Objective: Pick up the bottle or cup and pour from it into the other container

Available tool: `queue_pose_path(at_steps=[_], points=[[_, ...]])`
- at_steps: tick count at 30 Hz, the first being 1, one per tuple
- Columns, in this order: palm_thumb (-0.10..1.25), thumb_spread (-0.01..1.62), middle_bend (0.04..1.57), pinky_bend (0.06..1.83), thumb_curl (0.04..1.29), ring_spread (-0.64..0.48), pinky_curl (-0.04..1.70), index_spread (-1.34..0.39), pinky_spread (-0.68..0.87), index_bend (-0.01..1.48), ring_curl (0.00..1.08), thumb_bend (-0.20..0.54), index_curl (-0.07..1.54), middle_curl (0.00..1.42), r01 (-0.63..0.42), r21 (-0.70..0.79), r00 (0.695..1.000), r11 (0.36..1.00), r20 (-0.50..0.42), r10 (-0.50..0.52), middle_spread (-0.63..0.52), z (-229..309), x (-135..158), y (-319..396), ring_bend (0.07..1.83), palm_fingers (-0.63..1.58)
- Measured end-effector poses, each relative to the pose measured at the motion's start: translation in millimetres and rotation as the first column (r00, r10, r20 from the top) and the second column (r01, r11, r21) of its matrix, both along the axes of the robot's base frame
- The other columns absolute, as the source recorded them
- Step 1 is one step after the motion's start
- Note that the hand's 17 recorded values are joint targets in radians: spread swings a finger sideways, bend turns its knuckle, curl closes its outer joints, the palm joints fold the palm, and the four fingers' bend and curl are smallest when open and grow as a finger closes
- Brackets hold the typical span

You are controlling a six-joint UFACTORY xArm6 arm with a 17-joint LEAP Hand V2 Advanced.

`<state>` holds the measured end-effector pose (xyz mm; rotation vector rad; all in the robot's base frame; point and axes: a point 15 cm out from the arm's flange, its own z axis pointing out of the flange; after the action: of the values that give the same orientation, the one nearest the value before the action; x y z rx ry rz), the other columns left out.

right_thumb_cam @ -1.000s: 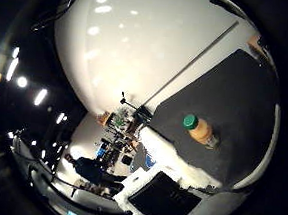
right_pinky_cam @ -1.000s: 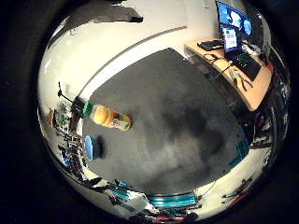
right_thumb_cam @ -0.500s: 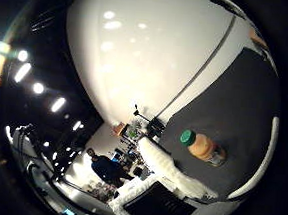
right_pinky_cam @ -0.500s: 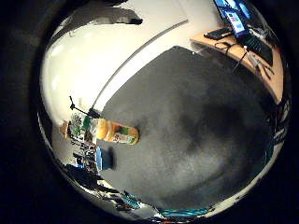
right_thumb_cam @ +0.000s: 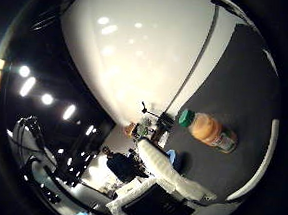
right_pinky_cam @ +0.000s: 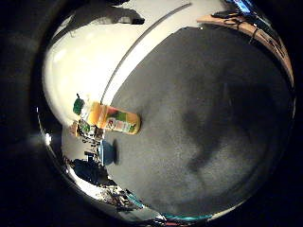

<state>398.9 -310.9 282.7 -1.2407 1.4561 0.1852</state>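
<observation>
A dark grey mat (right_pinky_cam: 213,123) is being shown spread across most of the little finger side palm view, its surface mottled with darker patches; a white wall (right_thumb_cam: 138,52) is being seen rising behind its far edge, with bright light spots reflected on it in the thumb side view. At one corner of the mat, a wooden desk (right_pinky_cam: 246,26) with dark equipment on it is being glimpsed. A bottle (right_pinky_cam: 108,117) is being shown standing upright on the mat near the edge that meets the wall; it is filled with orange liquid, wrapped in a coloured label, and closed by a green cap (right_thumb_cam: 186,118). A small blue cup (right_pinky_cam: 106,151) is being seen just beside the bottle, on the same edge of the mat, apart from it. A white part of the hand (right_thumb_cam: 171,172) is being caught reaching into the thumb side view, well apart from the bottle; whether the fingers are spread or curled cannot be told.
</observation>
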Motion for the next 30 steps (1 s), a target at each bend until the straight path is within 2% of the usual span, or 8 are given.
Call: queue_pose_path(at_steps=[14, 30], points=[[0.49, 1.01, 0.32, 1.03, 0.30, 0.12, -0.01, -0.21, 0.45, 0.16, 0.19, -0.026, 0.29, 0.34, -0.097, 0.026, 0.995, 0.995, -0.009, 0.097, 0.07, -20.5, 29.3, 49.9, 0.67, 0.17], [0.50, 1.02, 0.33, 1.05, 0.31, 0.12, -0.01, -0.20, 0.46, 0.17, 0.18, -0.026, 0.29, 0.34, -0.142, 0.045, 0.988, 0.989, -0.053, 0.145, 0.05, -62.0, 48.4, 90.1, 0.67, 0.19]])
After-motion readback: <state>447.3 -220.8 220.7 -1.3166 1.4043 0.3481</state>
